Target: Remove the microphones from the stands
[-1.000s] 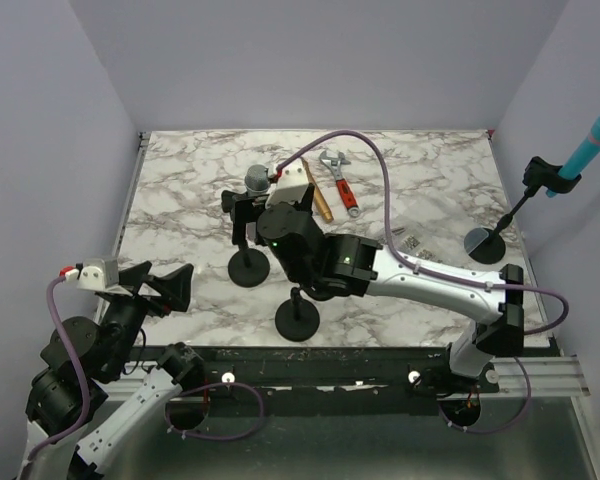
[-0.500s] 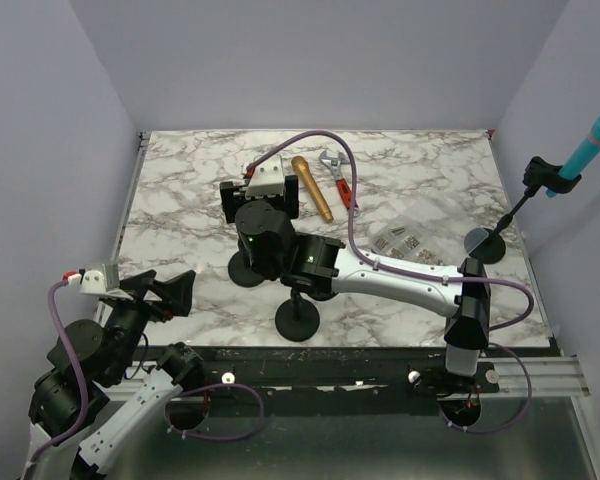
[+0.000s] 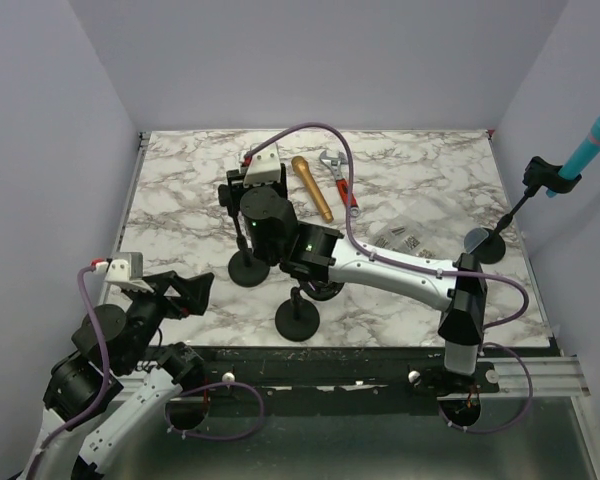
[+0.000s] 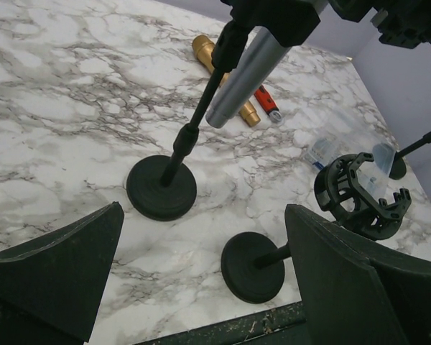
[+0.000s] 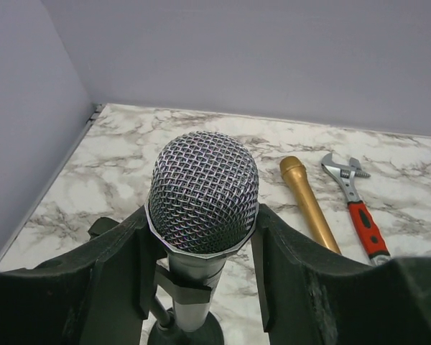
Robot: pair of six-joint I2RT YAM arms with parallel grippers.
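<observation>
The microphone (image 5: 203,190) has a silver mesh head and a grey handle (image 4: 248,79). It sits tilted in the black clip of the stand (image 4: 161,188), whose round base (image 3: 249,268) rests on the marble table. My right gripper (image 5: 202,215) reaches level to the head, with both fingers pressed against its rim. In the top view the right wrist (image 3: 263,190) hides the microphone. My left gripper (image 4: 205,212) hangs open near the table's front left (image 3: 185,295), well short of the stand, with nothing between its fingers.
A second black stand (image 3: 297,322) with an empty clip (image 4: 359,194) stands near the front edge. A gold microphone (image 3: 311,188) and a red-handled wrench (image 3: 338,180) lie behind. A bag of screws (image 3: 405,240) lies to the right, and a teal microphone (image 3: 590,145) on a stand is at the far right.
My right gripper has moved forward to the microphone's head and its fingers have closed in onto it. The left arm has shifted a little to the right and stays open.
</observation>
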